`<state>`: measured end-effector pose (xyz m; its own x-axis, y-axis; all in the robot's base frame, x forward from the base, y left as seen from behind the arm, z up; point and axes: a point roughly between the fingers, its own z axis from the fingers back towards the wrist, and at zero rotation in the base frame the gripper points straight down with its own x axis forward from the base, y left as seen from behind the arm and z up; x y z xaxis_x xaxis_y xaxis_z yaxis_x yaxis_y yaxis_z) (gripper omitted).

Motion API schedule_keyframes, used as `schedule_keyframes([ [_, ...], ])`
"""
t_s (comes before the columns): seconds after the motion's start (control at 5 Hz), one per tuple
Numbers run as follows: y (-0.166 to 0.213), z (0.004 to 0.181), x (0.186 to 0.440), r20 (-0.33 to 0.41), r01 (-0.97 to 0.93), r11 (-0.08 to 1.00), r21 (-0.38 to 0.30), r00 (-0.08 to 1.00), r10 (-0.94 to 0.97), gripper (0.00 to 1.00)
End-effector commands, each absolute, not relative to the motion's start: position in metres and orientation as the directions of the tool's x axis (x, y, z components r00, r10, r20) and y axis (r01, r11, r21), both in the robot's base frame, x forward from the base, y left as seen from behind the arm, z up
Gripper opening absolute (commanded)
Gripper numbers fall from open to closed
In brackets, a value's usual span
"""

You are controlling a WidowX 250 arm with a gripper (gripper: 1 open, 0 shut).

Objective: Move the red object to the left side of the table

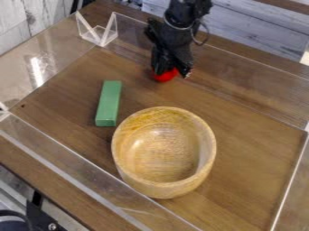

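Dark wood-grain tabletop (248, 108) ringed by clear acrylic walls (97, 32), black claw (168, 70) clenched on red object (165, 75) at far middle, green block (108, 102) left, wooden bowl (164, 150) near front, pale planks behind.

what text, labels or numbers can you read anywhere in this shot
None. No readable writing shows on the green block, the wooden bowl, the red object, the gripper or the table.
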<state>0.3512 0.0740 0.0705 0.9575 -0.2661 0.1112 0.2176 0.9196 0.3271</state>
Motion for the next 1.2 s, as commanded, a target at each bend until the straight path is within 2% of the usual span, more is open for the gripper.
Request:
schedule_keyframes([
  [0.0,0.086,0.113,0.349,0.210,0.166,0.925,0.341,0.946,-0.247,0.00],
  [0.2,0.106,0.134,0.341,0.247,0.087,0.935,0.344,0.952,-0.180,0.00],
  [0.4,0.127,0.146,0.331,0.256,0.026,0.940,0.341,0.959,-0.119,0.00],
  [1.0,0.149,0.161,0.308,0.273,-0.056,0.943,0.328,0.961,-0.038,0.00],
])
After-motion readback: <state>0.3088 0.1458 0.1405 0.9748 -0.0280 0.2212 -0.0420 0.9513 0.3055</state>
